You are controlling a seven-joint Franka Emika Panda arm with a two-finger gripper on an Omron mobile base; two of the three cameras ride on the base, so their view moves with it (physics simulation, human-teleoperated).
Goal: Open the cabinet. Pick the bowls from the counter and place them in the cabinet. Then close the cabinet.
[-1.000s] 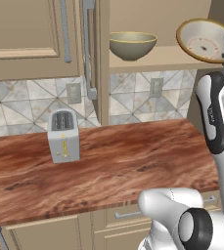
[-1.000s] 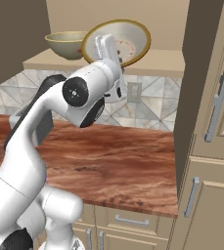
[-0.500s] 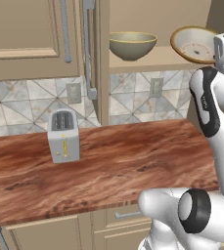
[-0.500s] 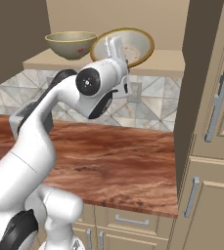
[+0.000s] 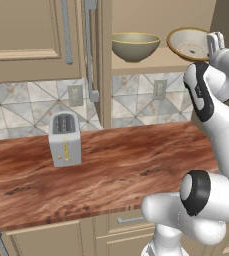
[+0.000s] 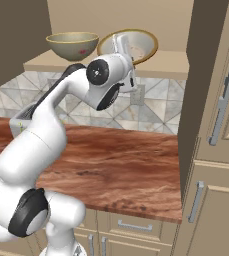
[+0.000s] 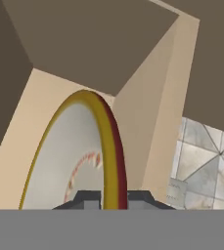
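Stretching wide across the lower half of both base views: long reddish-brown wood-grain table point(image 5: 136, 165), bare of bowls, carrying a silver toaster point(image 5: 65, 139) upright near the tiled backsplash point(image 5: 31, 102). Above it, beige upper cabinet point(image 5: 151, 15) standing open, one door point(image 5: 93, 55) swung out edge-on toward the camera with its grey bar handle point(image 5: 89, 45) vertical, beige shelf point(image 5: 151, 62) exposed. Beside it on the left, a closed single-door cabinet point(image 5: 21, 35). Reaching up from the base, white arm point(image 6: 51, 130) bent toward the shelf.

On the shelf, left part: deep rounded bowl point(image 5: 135, 46), upright, mouth facing up, nothing seen inside. To its right, apart from it: wide shallow bowl point(image 5: 191, 44), tilted, cream inside with centre mark turned partly toward the left base camera, lower edge close to the shelf; contact with the shelf not clear. In the hand view, same shallow bowl point(image 7: 79, 156) seen nearly edge-on, yellowish rim running up and curving over, inside facing left.

Clamped narrow on that rim: hand point(image 7: 114, 196), one fingertip on each side of the rim, holding the shallow bowl inside the cabinet.
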